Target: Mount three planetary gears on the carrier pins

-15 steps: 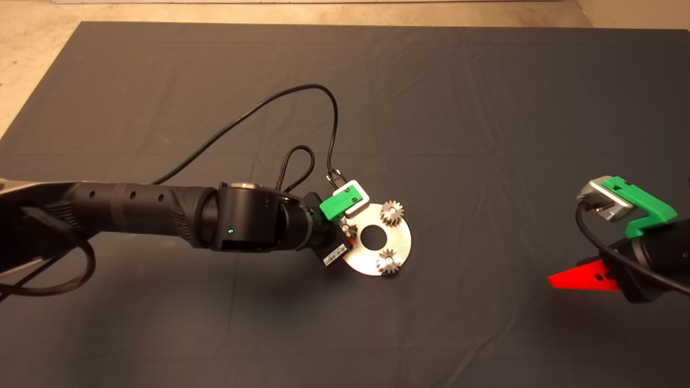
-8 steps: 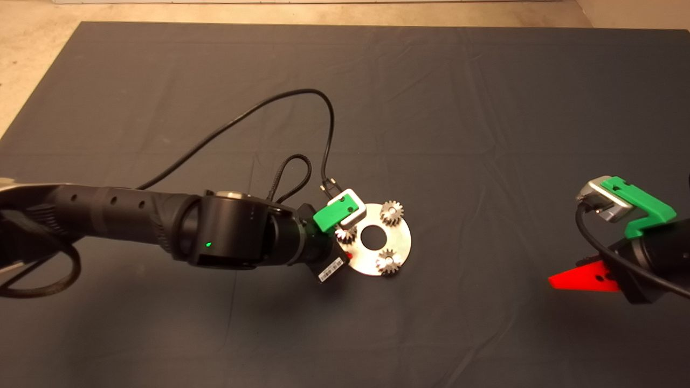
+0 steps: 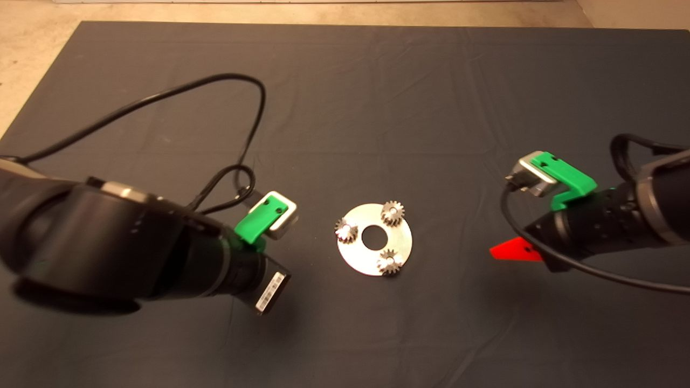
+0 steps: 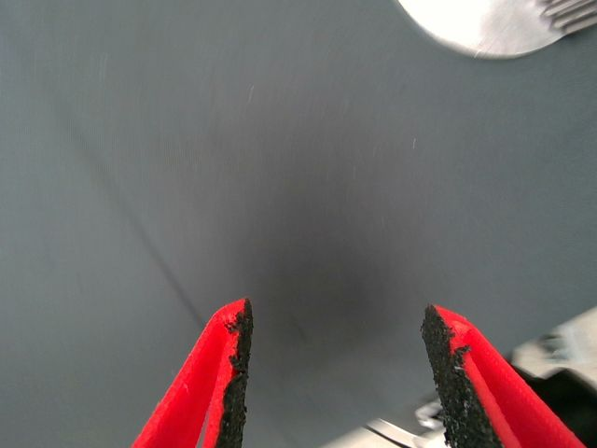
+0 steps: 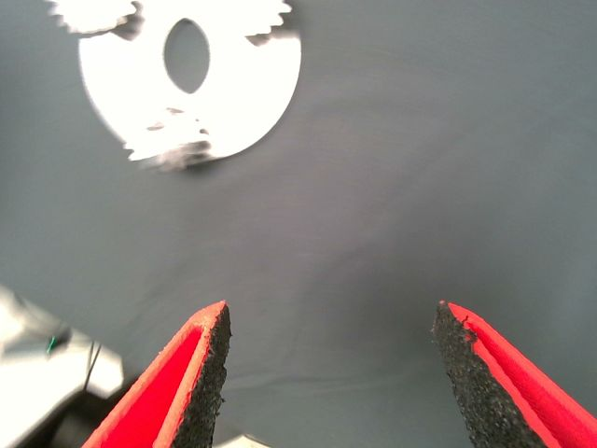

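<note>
The shiny round disc (image 3: 356, 257) lies mid-mat with a planetary gear on each of its three carrier pins: one at the far side (image 3: 392, 213), one at the left (image 3: 346, 230), one at the near side (image 3: 388, 262). The gears hide most of each pin. My left gripper (image 4: 338, 308) is open over bare mat, left of the disc, whose rim (image 4: 485, 23) shows in the left wrist view. My right gripper (image 5: 331, 306) is open and holds nothing, right of the disc (image 5: 242, 93); one of its red fingers (image 3: 515, 251) shows in the head view.
A black cable (image 3: 178, 97) loops over the mat behind the left arm. The mat's far edge meets a pale floor (image 3: 323, 11). Bare mat lies between each gripper and the disc.
My left arm has drawn back to the left, leaving the third gear on the disc's left pin. My right arm has moved in from the right edge toward the disc.
</note>
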Controlling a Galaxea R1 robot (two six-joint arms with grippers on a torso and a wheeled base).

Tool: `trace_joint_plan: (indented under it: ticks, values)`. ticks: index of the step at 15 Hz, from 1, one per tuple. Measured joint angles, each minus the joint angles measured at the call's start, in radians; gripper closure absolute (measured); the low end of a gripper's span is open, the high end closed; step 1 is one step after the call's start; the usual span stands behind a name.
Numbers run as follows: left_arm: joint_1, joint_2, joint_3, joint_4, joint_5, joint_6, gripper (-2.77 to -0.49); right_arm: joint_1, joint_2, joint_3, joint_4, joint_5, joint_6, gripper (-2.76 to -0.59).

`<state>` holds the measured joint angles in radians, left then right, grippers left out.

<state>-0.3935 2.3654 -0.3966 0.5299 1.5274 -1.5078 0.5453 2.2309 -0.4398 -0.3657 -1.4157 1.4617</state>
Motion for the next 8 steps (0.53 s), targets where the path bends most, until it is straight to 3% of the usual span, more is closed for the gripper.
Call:
trace_joint_plan:
  ticks: [1,2,3,5,8]
  values:
    - [-0.015,0.005,0.019,-0.026,0.003,-0.054,-1.18,-0.007,0.008,0.010,-0.020,-0.061,0.080,-1.60]
    - [-0.030,0.023,0.039,-0.052,0.002,-0.098,-1.18,-0.014,0.014,0.019,-0.036,-0.102,0.144,-1.60]
    - [-0.037,0.046,0.053,-0.079,-0.006,-0.134,-1.18,-0.016,0.025,0.033,-0.055,-0.116,0.207,-1.60]
    - [-0.045,0.050,0.065,-0.121,-0.005,-0.174,-1.18,-0.019,0.045,0.054,-0.080,-0.115,0.258,-1.60]
    - [-0.045,0.035,0.070,-0.139,-0.001,-0.205,-1.18,-0.019,0.063,0.067,-0.095,-0.110,0.261,-1.60]
